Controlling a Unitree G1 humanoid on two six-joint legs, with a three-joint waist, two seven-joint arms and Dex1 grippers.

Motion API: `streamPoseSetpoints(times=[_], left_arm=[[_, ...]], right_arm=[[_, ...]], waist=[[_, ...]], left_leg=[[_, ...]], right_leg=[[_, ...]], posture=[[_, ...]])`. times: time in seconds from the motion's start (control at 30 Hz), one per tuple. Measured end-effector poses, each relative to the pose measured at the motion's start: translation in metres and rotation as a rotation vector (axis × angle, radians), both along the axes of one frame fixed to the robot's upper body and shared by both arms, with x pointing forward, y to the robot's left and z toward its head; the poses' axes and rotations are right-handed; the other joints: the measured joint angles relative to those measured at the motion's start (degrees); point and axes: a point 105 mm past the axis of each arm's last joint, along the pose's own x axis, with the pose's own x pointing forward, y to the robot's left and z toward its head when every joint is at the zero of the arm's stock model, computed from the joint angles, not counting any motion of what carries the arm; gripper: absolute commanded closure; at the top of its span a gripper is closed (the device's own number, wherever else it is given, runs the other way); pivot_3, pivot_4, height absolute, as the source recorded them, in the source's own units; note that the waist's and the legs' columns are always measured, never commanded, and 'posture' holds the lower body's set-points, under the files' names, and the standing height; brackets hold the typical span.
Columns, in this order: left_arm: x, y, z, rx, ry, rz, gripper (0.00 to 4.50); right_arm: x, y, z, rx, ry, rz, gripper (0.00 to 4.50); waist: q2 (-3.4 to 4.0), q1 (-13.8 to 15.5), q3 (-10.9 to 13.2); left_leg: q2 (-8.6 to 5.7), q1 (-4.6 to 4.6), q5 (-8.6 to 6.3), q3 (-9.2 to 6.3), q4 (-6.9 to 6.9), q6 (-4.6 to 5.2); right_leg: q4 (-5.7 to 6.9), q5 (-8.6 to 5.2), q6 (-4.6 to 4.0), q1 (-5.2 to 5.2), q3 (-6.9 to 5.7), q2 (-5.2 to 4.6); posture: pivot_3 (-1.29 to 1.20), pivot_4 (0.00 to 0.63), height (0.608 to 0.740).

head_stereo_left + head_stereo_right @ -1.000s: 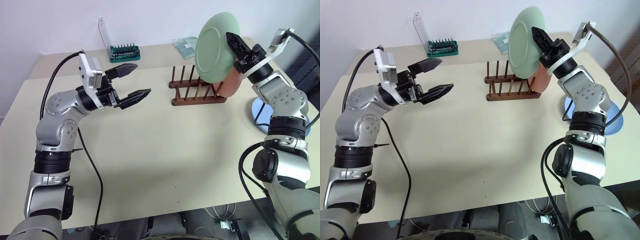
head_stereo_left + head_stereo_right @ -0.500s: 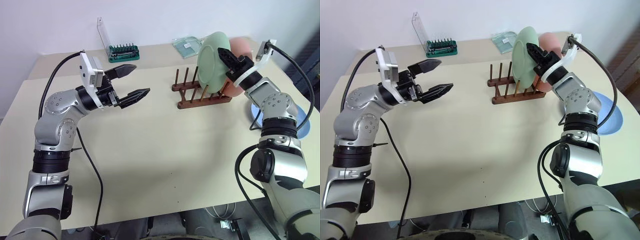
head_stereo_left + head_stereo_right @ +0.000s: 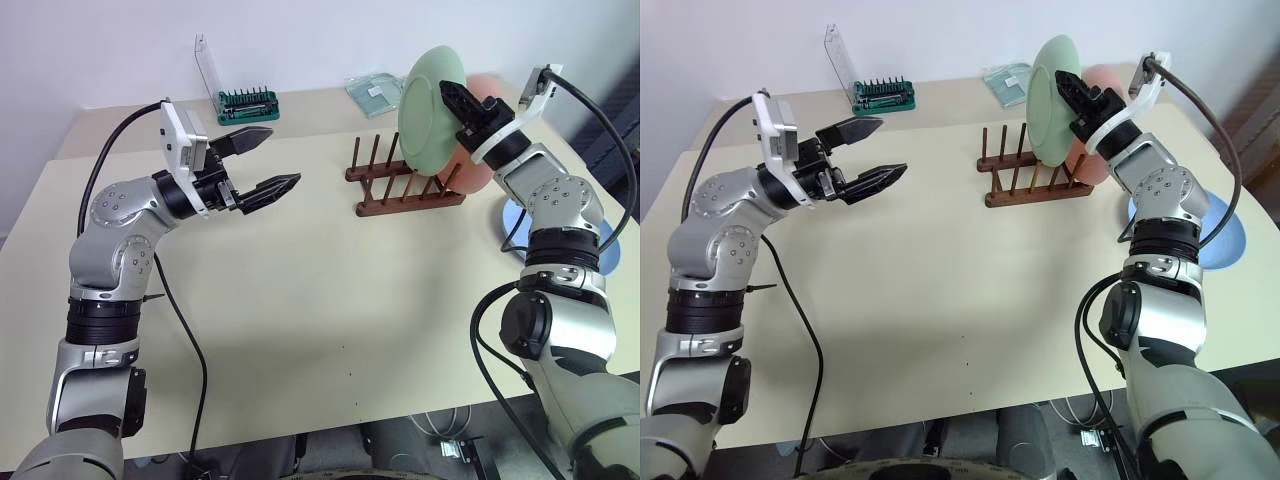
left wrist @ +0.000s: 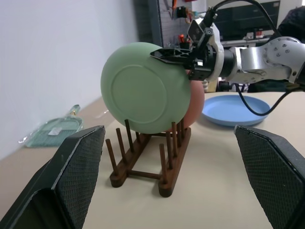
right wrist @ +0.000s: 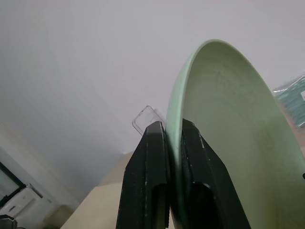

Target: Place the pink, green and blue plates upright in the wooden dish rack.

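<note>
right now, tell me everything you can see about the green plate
The green plate is round, shallow, matte and pale mint, with a raised ring on its underside. It stands upright on edge over the rack, its lower part among the pegs; whether it is seated there is unclear. The right gripper pinches its upper rim, one finger on each face. The pink plate stands close behind it.

The right tool [image 3: 455, 92], clamped on the rim of the green plate [image 3: 428, 110], has carried it down from above the wooden dish rack [image 3: 408, 187] toward the pegs at the rack's right end. The plate now stands closer in front of the pink plate [image 3: 478, 165], its lower edge among the pegs.
</note>
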Motion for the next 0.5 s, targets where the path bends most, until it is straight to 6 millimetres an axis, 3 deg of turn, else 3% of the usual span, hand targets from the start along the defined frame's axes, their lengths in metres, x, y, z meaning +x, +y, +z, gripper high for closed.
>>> streamPoseSetpoints(times=[0.3, 0.5], left_arm=[[0.000, 0.000, 0.000, -0.001, 0.000, 0.002, 0.04], [0.000, 0.000, 0.000, -0.001, 0.000, 0.003, 0.04]], right_arm=[[0.005, -0.001, -0.018, -0.001, 0.058, -0.016, 4.50], [0.006, 0.000, -0.018, 0.001, 0.053, -0.016, 4.50]], waist=[[0.00, 0.00, 0.00], [0.00, -0.04, 0.00]], left_leg=[[0.00, 0.00, 0.00, 0.00, 0.00, 0.00], [0.00, 0.00, 0.00, 0.00, 0.00, 0.00]], right_leg=[[0.00, 0.00, 0.00, 0.00, 0.00, 0.00], [0.00, 0.00, 0.00, 0.00, 0.00, 0.00]], posture=[[0.00, 0.150, 0.740], [0.00, 0.150, 0.740]])
